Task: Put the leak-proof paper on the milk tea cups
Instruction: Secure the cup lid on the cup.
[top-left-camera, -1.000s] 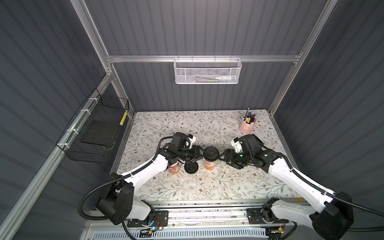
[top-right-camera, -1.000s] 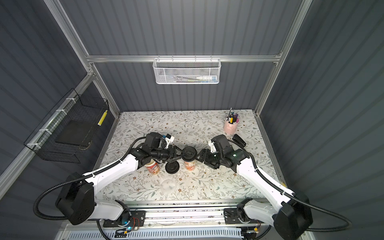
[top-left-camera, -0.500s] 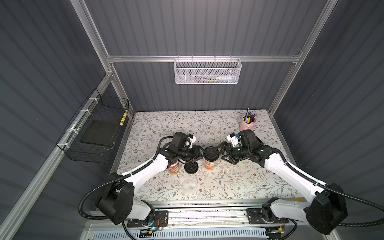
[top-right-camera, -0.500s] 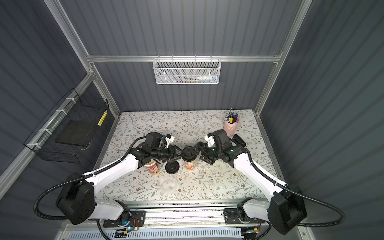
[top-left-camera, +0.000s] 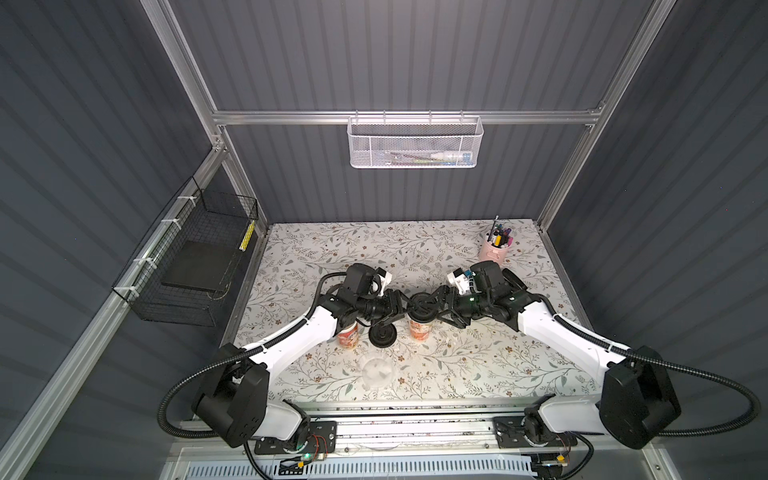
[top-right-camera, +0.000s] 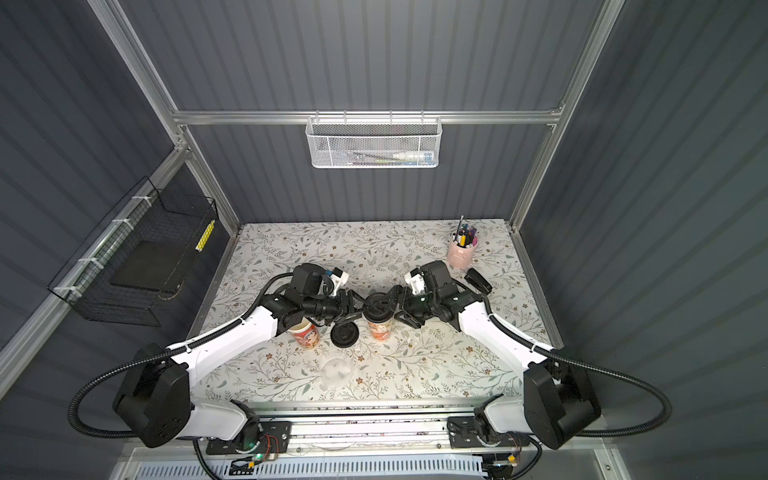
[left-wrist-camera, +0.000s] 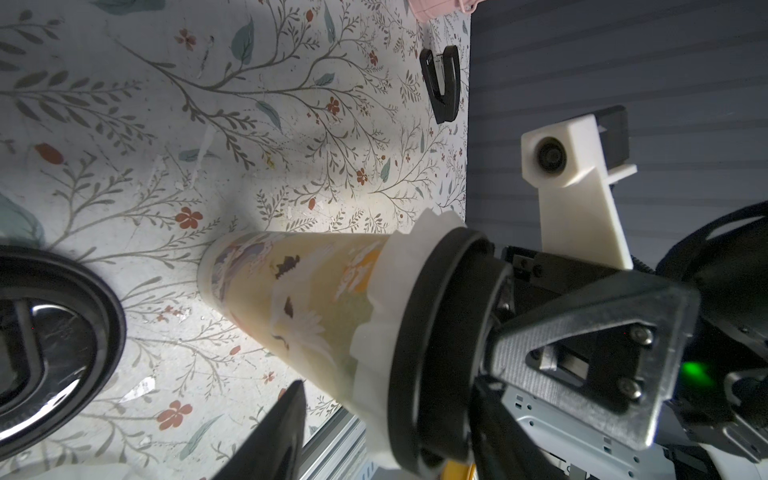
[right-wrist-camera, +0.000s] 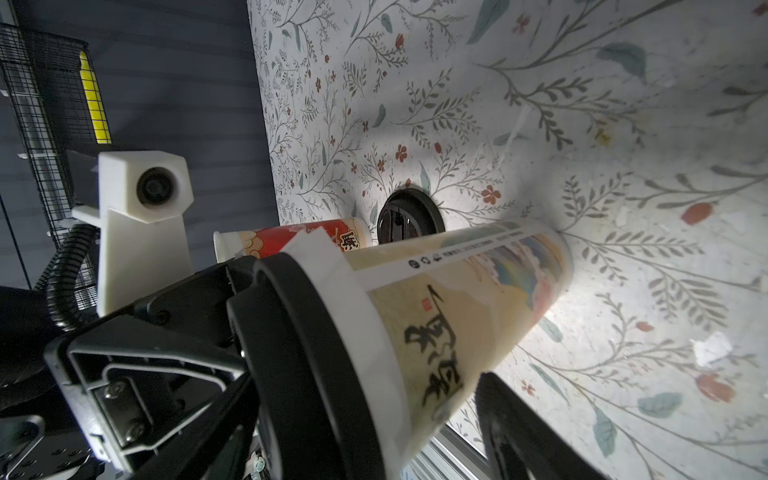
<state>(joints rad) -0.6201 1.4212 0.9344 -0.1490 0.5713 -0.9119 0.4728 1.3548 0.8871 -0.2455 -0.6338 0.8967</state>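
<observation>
Nearest the front edge of the table (top-left-camera: 478, 374), 1 loose paper (top-left-camera: 376, 370) lies flat, well apart from either cup mouth. Just behind it is a row of 3: the bare cup (top-right-camera: 305, 334) with its mouth open, a loose lid (top-left-camera: 382, 336) flat on the table, then the lidded cup (top-left-camera: 419, 330), whose paper (left-wrist-camera: 374, 286) frills out under its lid (top-left-camera: 422, 306). The left end effector (top-left-camera: 397, 309) and right end effector (top-left-camera: 444, 309) flank that lid with jaws spread, pinching nothing, and the pen pot (top-left-camera: 494, 249) stands far back right.
</observation>
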